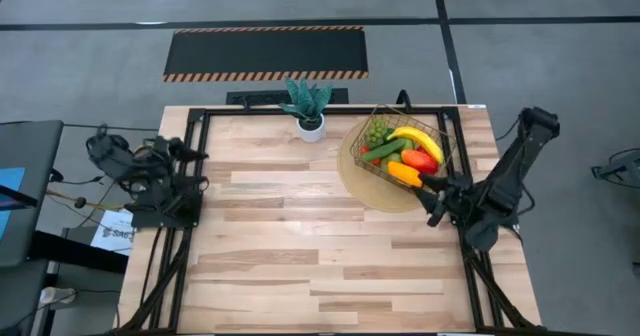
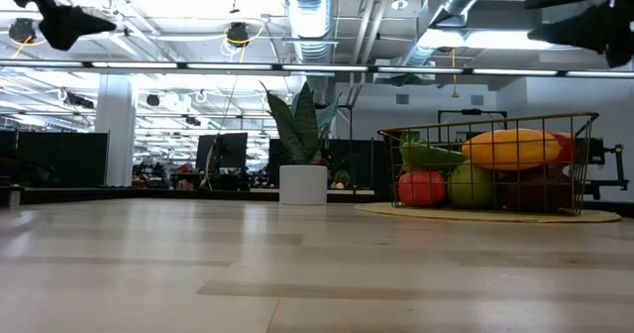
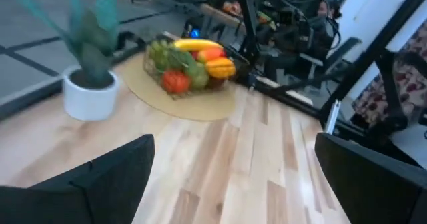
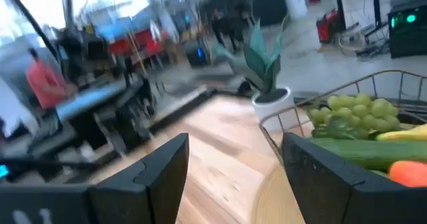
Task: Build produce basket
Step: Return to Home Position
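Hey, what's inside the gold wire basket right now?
In the basket lie a yellow banana on top, green grapes, a cucumber, an orange pepper and a red piece. Whatever sits beneath them is covered.

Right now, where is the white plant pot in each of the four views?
High view: white plant pot, far-edge middle, left of the basket.
Low view: pot at centre, left of the basket.
Left wrist view: pot beside the round mat.
Right wrist view: pot behind the basket's rim.
Shared landmark: the basket.
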